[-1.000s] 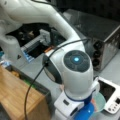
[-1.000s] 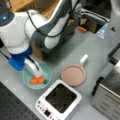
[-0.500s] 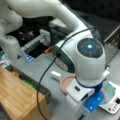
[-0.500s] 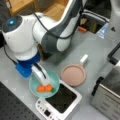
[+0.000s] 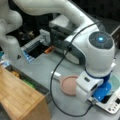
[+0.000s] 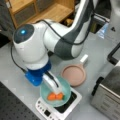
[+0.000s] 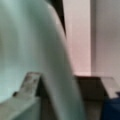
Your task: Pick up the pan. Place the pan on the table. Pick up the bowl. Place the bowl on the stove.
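**Bowl over the burner, pan already on the table**

On the broad flat grey table (image 6: 15,72), we find the shallow round pinkish-brown pan (image 6: 74,75) lying flat, its short white handle pointing toward two o'clock in a front view. We judge the first half of the job done: the pan is off the small white square stove (image 6: 60,108) and rests just beside it, at about one o'clock from the burner.

The small round teal-blue bowl (image 6: 55,92), with orange pieces (image 6: 55,96) in it, sits over the stove's dark top. The white gripper (image 6: 53,84) reaches down into it from eleven o'clock, a finger across the rim and wall. We take it to be pinching the bowl's wall. Whether the bowl's base already rests on the stove or hangs just above it, we cannot tell; release is what remains.

In a front view, the arm's big white joint hides nearly everything: only a sliver of the bowl (image 5: 115,82) shows at three o'clock of the pan (image 5: 68,85), with a corner of the stove (image 5: 113,107) below. The wrist view alone gives the grip up close: the bowl's pale teal wall (image 7: 37,45) sweeps past a grey finger (image 7: 27,82) at seven o'clock, with the stove's white edge beyond at one o'clock.
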